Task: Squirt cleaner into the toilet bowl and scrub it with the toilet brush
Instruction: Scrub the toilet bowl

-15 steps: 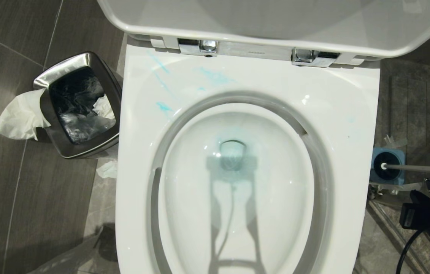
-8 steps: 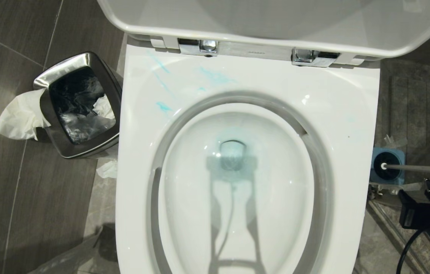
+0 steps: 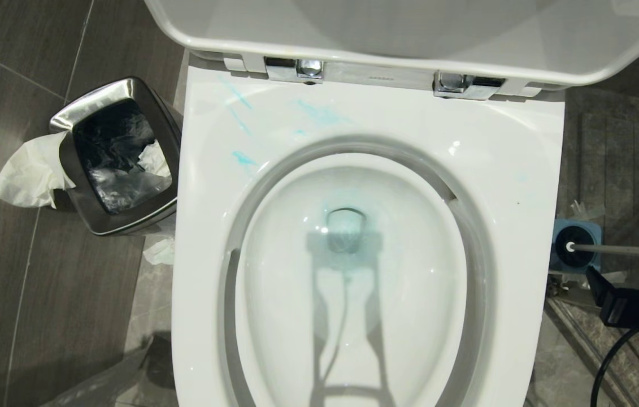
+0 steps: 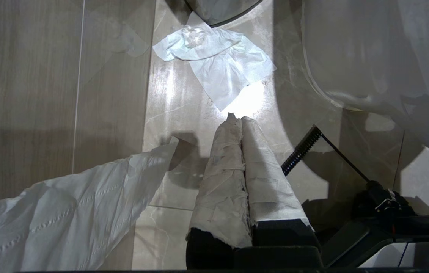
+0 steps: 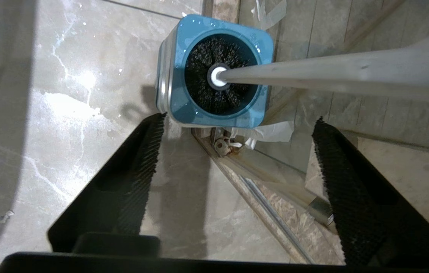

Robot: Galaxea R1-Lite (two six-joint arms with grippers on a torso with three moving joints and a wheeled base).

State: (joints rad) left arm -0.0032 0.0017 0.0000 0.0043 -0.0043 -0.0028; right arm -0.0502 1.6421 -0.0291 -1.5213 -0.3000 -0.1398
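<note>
The white toilet bowl (image 3: 494, 158) fills the head view, seat and lid raised. Pale blue cleaner (image 3: 319, 113) smears its back rim and tints the water round the drain (image 3: 344, 217). The toilet brush stands in its blue holder (image 5: 218, 119) on the floor right of the bowl, black bristle head (image 5: 203, 76) down and white handle (image 5: 332, 74) slanting up. My right gripper (image 5: 239, 116) hangs open just beside the holder and under the handle, with nothing between its fingers. My left gripper (image 4: 237, 119), its fingers wrapped in white paper, is shut over the floor.
A steel-rimmed bin (image 3: 116, 158) with tissue (image 3: 31, 169) hanging over its edge stands left of the bowl. Crumpled tissue (image 4: 218, 60) lies on the floor tiles. A metal floor rail (image 5: 275, 212) runs below my right gripper, and a black cable (image 3: 607, 362) trails from the arm.
My right gripper's jaws have opened wide and the gripper has shifted slightly toward the brush handle. The brush stays in its holder. The left arm has kept still.
</note>
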